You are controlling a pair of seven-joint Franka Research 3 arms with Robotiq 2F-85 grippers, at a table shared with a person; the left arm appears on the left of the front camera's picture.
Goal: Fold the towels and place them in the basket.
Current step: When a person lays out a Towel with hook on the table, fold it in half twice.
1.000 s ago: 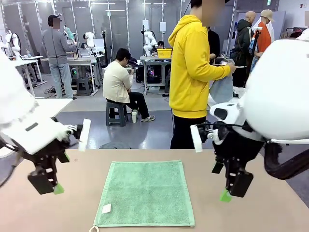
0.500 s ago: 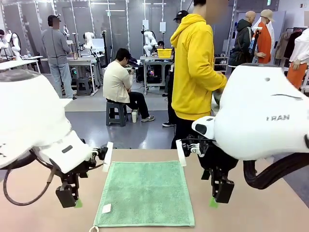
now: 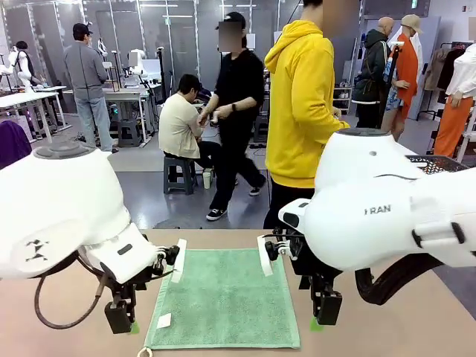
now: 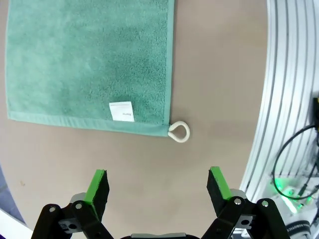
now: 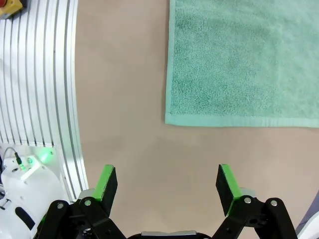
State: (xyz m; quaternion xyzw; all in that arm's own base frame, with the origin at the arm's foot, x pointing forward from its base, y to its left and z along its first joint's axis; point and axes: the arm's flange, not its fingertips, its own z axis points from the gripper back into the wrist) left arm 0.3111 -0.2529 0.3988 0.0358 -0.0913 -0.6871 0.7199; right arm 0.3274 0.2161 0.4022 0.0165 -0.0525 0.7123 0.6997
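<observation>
Front view: the mint green terry towel point(image 3: 223, 297) lies flat on the tan table point(image 3: 401, 327), its white tag point(image 3: 163, 320) and white loop point(image 4: 179, 132) at the near left corner. The left gripper point(image 4: 157, 174) and right gripper point(image 5: 167, 172) hover just outside the near corners, jaws wide apart and empty.

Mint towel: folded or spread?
Spread. The towel lies flat in one layer on the table, no fold line, tag and loop exposed at one corner.

Legible markings
Right arm point(image 3: 387, 216) is showing "RAN" on its casing; white tag point(image 4: 121, 110) on the mint towel point(image 4: 75, 59) is carrying unreadable print.
</observation>
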